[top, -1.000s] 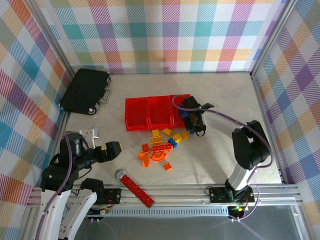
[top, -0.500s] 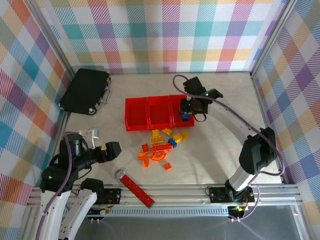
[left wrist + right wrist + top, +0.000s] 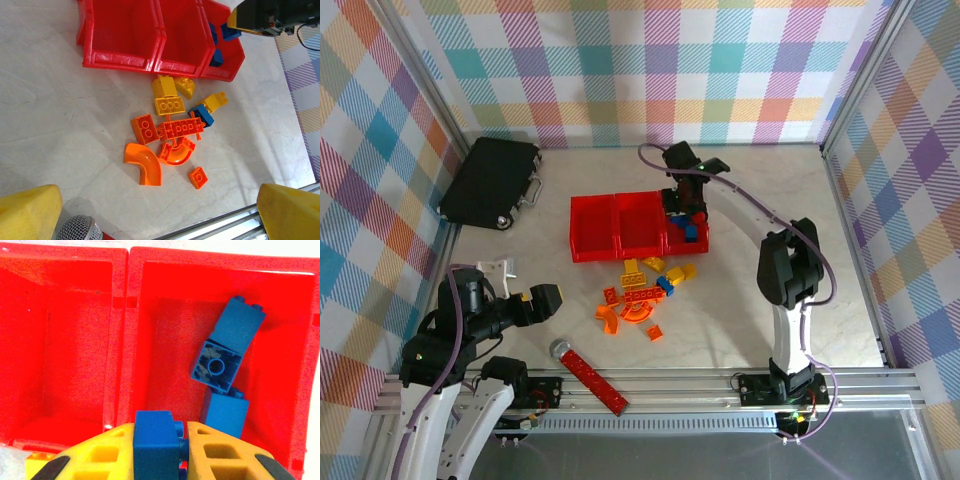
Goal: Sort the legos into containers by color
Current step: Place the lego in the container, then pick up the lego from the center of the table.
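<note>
1. Gripping a blue brick [image 3: 154, 437] between its fingers, the right tool [image 3: 159, 452] hovers over the right-hand red container [image 3: 220, 266].
2. Two blue bricks [image 3: 227, 352] lie inside that container.
3. Orange, yellow and blue legos [image 3: 642, 295] lie scattered on the bench [image 3: 750, 300], just beside the three containers [image 3: 617, 250].
4. The left tool [image 3: 546, 297] sits open, well apart.

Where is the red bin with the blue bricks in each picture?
Top external: the bin is the rightmost of the red row, mid-table.
Left wrist: top edge, right of centre, last in the row.
Right wrist: right half, beyond the blue brick held by the right gripper.
Shared landmark: the loose blue bricks lying inside it.
</note>
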You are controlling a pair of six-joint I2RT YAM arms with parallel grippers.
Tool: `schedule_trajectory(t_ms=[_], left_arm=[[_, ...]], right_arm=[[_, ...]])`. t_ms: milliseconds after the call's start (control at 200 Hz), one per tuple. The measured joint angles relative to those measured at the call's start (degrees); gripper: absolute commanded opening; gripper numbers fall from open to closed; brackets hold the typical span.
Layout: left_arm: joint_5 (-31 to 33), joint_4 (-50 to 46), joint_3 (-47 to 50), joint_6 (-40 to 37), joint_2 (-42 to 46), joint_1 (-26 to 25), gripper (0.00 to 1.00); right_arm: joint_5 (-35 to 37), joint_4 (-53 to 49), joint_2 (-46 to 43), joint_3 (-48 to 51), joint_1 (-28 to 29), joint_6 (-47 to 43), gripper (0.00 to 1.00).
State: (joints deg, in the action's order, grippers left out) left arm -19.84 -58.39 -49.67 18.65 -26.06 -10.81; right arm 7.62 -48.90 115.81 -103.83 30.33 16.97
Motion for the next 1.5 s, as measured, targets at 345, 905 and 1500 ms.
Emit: schedule_trajectory(t_ms=[345, 905, 1500], left_arm=[[0.0, 0.0, 0.0, 0.0, 0.0, 0.0, 1.0], [0.0, 0.0, 0.0, 0.0, 0.0, 0.0, 1.0], [0.0, 0.0, 0.0, 0.0, -0.7, 0.0, 1.0]], right_arm=[[0.0, -1.1, 5.4, -5.3, -1.2, -1.5, 0.29], [-4.6, -2.6, 8.6, -9.0, -3.9, -3.2, 0.42], [-10.7, 0.4, -14.1, 7.8, -3.8, -0.6, 0.44]])
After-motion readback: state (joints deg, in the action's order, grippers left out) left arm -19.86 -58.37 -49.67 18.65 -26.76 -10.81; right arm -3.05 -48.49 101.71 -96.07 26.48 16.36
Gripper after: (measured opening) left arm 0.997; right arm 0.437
